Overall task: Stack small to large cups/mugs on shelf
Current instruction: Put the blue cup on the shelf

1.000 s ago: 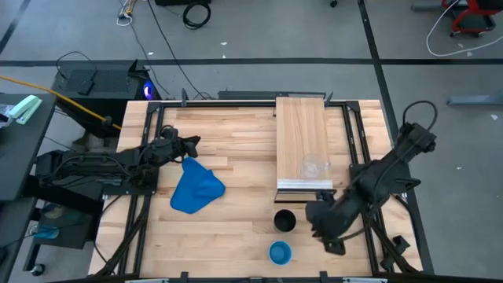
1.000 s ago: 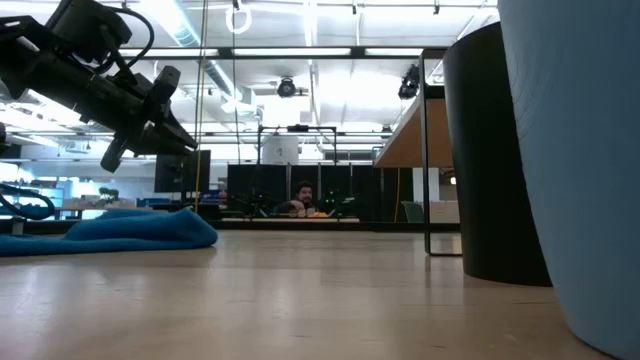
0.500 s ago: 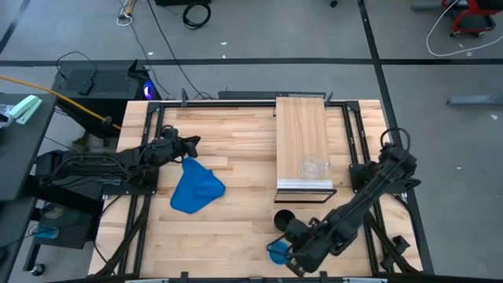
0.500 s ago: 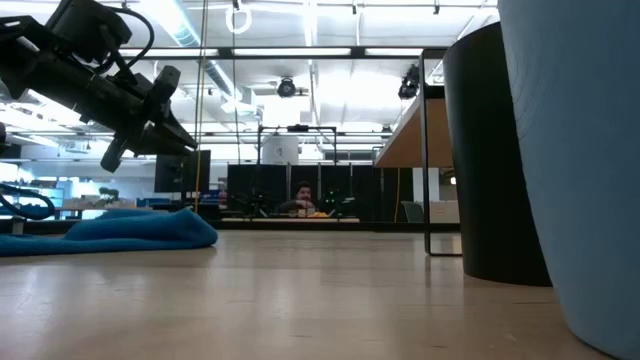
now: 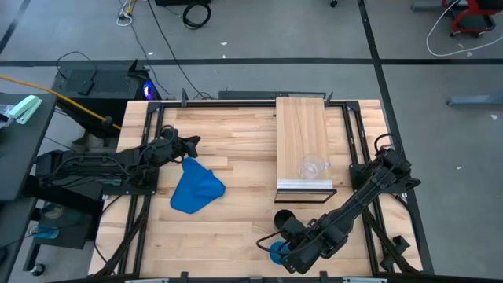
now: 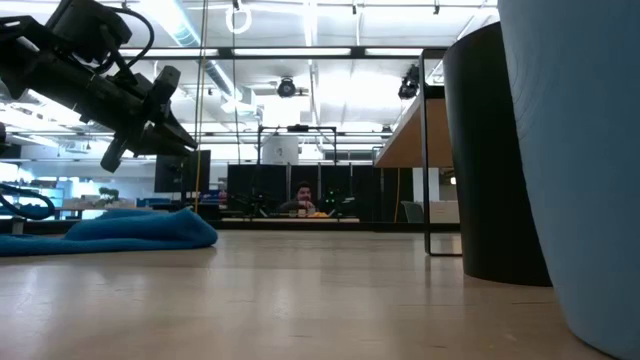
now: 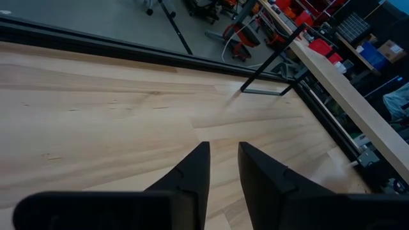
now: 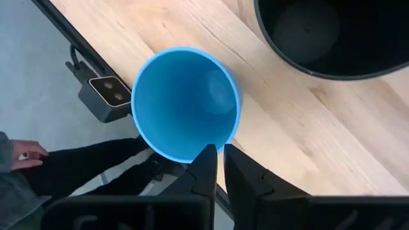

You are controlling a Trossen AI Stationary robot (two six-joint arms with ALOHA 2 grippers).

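At the near edge of the bench [image 5: 236, 157], right of centre, the right claw [image 8: 219, 167] hangs just above the blue cup [image 8: 185, 104], over its rim. Its fingers are nearly together, only a thin gap between them, and nothing is held. In the high view the arm reaches in from the right and covers part of that cup [image 5: 277, 252].

The black cup [image 5: 283, 219] stands upright just beyond the blue one, close beside it; I can't tell if they touch. The clear cup [image 5: 313, 167] is already on the shelf [image 5: 302, 126], toward its near end, close to the metal front edge. So the smallest is placed, medium and large are not yet.

Step in hand, judged: going for the blue cup, the medium one. The grasp is not made. The fingers look to sit over the rim, so the next move likely needs them to part, one inside and one outside the wall, then clamp. Then lift clear of the black cup and carry it toward the far side to the shelf beside the clear cup.

The left claw [image 7: 222, 167] waits at the far left of the bench, fingers close together with a narrow gap, empty, just by the blue cloth [image 5: 195, 189].
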